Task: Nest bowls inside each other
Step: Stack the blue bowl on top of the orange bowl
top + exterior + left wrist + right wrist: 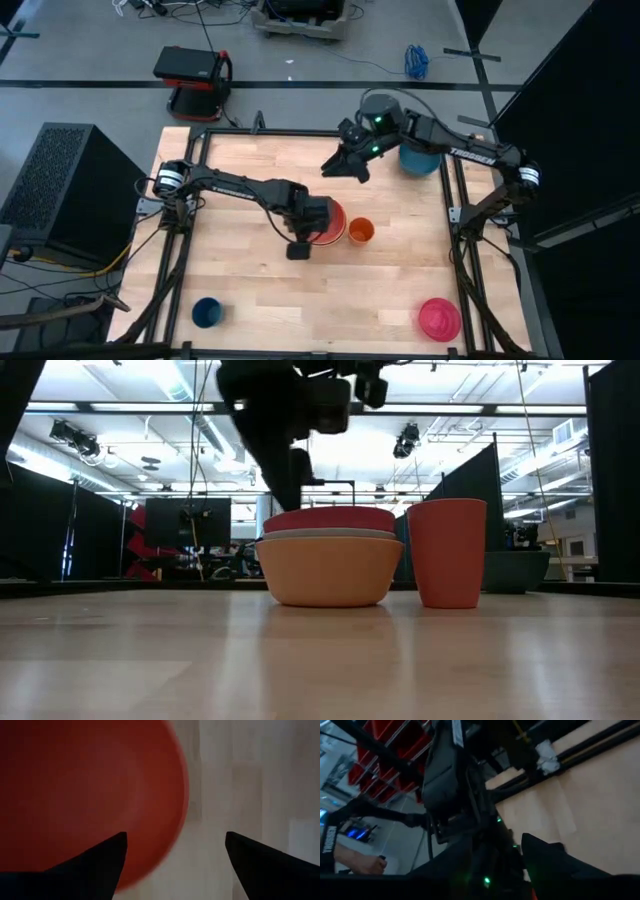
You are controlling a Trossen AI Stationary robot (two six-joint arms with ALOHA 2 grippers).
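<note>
1. The stack of bowls (330, 560) sits near the middle of the desk (250, 290): orange bowl (328, 575) at the bottom, a white bowl (330, 534) showing only its rim, a red-orange bowl (333, 222) on top.
2. A small orange cup (361, 232) stands just beside the stack; a small dark blue cup (207, 312) is near the front left edge.
3. The magenta-pink bowl (439, 319) lies alone at the front right corner; the teal-blue bowl (420, 160) is at the back right, partly hidden under the right arm.
4. The left pincer (175, 855) hangs over the red-orange bowl's rim, fingers spread, pinching nothing.
5. The right pincer (340, 166) is raised near the back edge, its fingers partly spread.
6. In the right wrist view a person's hand (362, 862) shows beyond the desk.
</note>
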